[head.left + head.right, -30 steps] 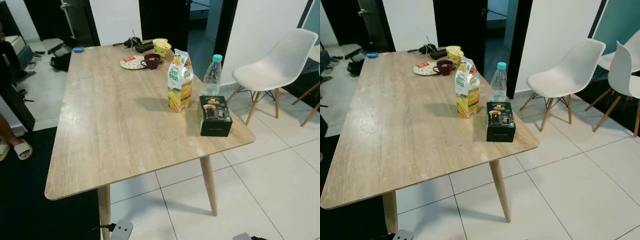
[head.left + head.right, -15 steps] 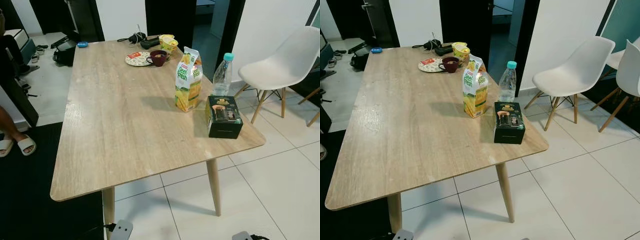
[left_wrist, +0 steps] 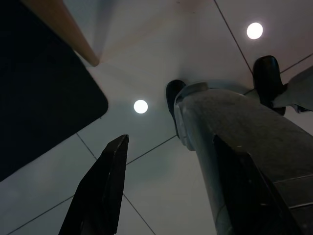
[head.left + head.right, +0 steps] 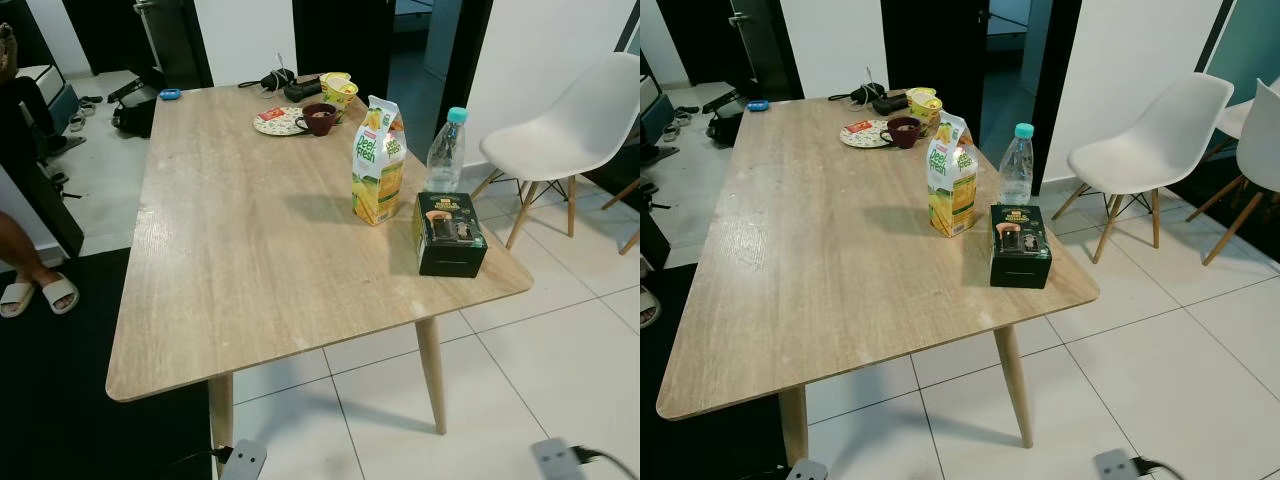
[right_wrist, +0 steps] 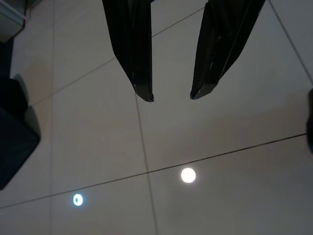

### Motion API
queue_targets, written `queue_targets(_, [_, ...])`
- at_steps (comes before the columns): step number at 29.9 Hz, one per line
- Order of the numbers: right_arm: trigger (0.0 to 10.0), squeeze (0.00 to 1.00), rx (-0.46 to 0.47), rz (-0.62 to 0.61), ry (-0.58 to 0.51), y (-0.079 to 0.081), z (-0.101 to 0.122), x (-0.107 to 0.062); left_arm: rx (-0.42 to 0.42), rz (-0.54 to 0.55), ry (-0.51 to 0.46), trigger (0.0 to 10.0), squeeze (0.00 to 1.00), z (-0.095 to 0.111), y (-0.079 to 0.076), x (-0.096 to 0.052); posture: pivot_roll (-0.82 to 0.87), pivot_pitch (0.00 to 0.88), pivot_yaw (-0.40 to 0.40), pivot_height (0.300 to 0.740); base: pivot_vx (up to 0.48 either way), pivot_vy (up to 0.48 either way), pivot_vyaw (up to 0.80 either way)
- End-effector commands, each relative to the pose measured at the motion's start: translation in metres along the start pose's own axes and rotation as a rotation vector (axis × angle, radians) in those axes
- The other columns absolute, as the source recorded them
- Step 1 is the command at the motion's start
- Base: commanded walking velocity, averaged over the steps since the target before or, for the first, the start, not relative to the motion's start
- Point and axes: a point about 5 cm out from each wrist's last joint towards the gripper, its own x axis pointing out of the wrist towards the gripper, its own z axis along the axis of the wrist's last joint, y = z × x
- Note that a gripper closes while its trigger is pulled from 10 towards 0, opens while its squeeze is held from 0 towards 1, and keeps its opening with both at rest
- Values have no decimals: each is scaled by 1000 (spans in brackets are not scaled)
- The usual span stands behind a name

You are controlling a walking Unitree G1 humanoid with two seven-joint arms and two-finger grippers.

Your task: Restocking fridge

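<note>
A yellow-green juice carton (image 4: 379,160) stands upright near the right edge of the wooden table (image 4: 250,260). A clear water bottle (image 4: 446,150) with a teal cap stands just right of it. A dark green box (image 4: 449,233) sits in front of both, by the table's near right corner. Both arms hang low beside me, away from the table. My left gripper (image 3: 170,139) is open over the floor tiles, next to my own grey leg. My right gripper (image 5: 171,97) is open too, pointing down at bare tiles with nothing between its fingers.
At the table's far end are a plate (image 4: 275,123), a maroon cup (image 4: 320,117), a yellow noodle cup (image 4: 338,90) and cables. A white chair (image 4: 570,130) stands to the right. A person's sandalled foot (image 4: 40,295) rests on the black mat to the left.
The view has shifted and the table sits slightly more to the right in it; the camera moved. The carton, bottle and box have kept their places on the table.
</note>
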Motion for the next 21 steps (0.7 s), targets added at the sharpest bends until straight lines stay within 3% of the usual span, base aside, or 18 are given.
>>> queue_targets(1, [10000,0,10,-82,-2,-17,5,2,14,5,8,10000,0,-1,3,-1,43,0,-7,740,0,0,0])
queue_targets(4, [10000,0,15,-189,-14,-41,11,3,12,4,7,10000,0,-1,3,-1,44,0,-9,740,0,0,0])
queue_targets(5, [10000,0,15,-189,-14,-41,11,3,12,4,7,10000,0,-1,3,-1,44,0,-9,740,0,0,0])
queue_targets(6, [10000,0,81,-335,-52,-71,24,2,7,4,5,10000,0,-1,3,-1,46,0,-10,740,0,0,0])
queue_targets(7, [10000,0,81,-335,-52,-71,24,2,7,4,5,10000,0,-1,3,-1,46,0,-10,740,0,0,0])
queue_targets(10, [10000,0,217,-465,-120,-103,42,-1,1,4,4,10000,0,-1,3,-1,46,0,-7,740,0,0,0])
queue_targets(11, [10000,0,217,-465,-120,-103,42,-1,1,4,4,10000,0,-1,3,-1,46,0,-7,740,0,0,0])
queue_targets(12, [10000,0,340,-509,-190,-121,59,-5,2,4,4,10000,0,-2,3,-1,46,0,-6,740,0,0,0])
queue_targets(16, [10000,0,483,-553,-290,-142,82,-12,8,3,5,10000,0,-1,4,-1,49,0,-5,740,0,0,0])
queue_targets(17, [10000,0,483,-553,-290,-142,82,-12,8,3,5,10000,0,-1,4,-1,49,0,-5,740,0,0,0])
queue_targets(19, [10000,0,605,-552,-381,-158,100,-19,9,2,4,10000,0,-1,4,-1,50,0,-5,740,0,0,0])
queue_targets(20, [10000,824,673,-523,-464,-168,116,-25,8,1,2,10000,0,-1,4,-1,51,0,-5,740,0,0,0])
queue_targets(21, [10000,1000,726,-498,-547,-177,131,-32,7,0,2,10000,0,-1,4,-1,48,0,-4,740,0,0,0])
